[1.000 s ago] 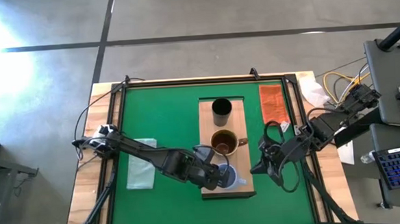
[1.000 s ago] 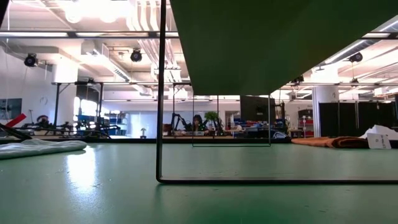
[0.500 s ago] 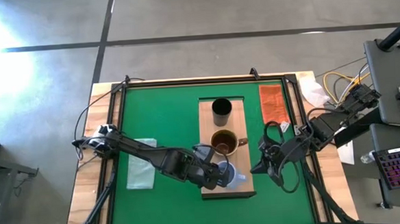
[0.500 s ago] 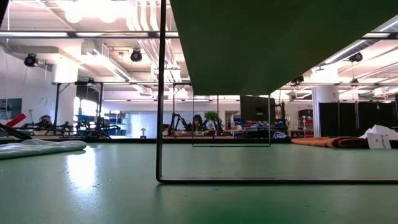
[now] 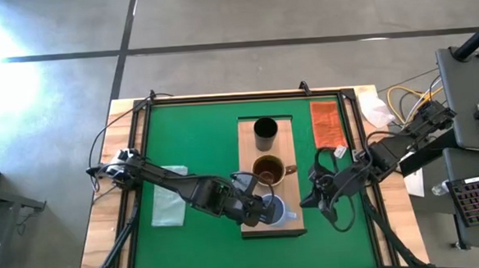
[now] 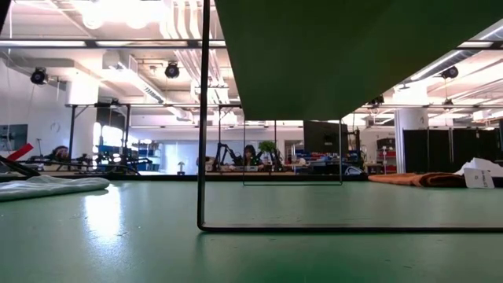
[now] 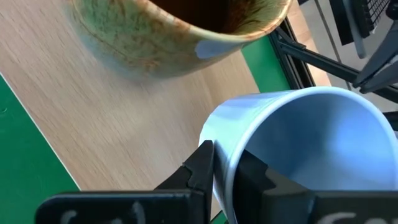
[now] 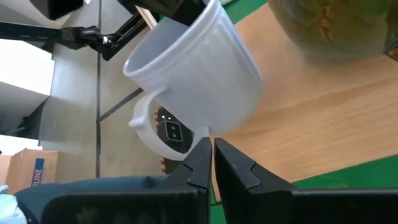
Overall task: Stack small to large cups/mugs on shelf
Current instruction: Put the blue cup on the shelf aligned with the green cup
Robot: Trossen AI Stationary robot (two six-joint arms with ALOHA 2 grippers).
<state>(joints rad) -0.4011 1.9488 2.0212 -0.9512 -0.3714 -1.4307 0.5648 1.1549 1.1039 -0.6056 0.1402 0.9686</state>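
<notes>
The light-wood shelf (image 5: pixel 253 154) carries a black tumbler (image 5: pixel 265 133) at its far end and a brown-olive mug (image 5: pixel 268 170) in the middle, both upright on their bases. The pale blue-white mug (image 5: pixel 280 211) is at the shelf's near end, tilted, its handle (image 8: pixel 144 122) toward the right arm. My left gripper (image 5: pixel 264 208) is shut on this mug. My right gripper (image 5: pixel 307 201) is shut and empty just off the shelf's right edge, close to the mug. My left gripper holds the pale mug by its rim (image 7: pixel 219 163), on the side toward the table's left. One finger (image 7: pixel 200 167) is outside the wall and one (image 7: pixel 250 175) inside. The fingers come slanting down from the left. The mug is tilted; whether its base touches the shelf I cannot tell.
A pale green cloth (image 5: pixel 168 206) lies on the green mat at the left. An orange-red cloth (image 5: pixel 326 123) lies at the far right. The shelf stands raised on a thin wire leg (image 6: pixel 202 118). Cables loop near the right arm (image 5: pixel 342 215).
The pale mug has shifted slightly in my left gripper's hold at the shelf's near end, its handle swinging a little toward the near right. My right gripper has edged slightly toward the shelf.
</notes>
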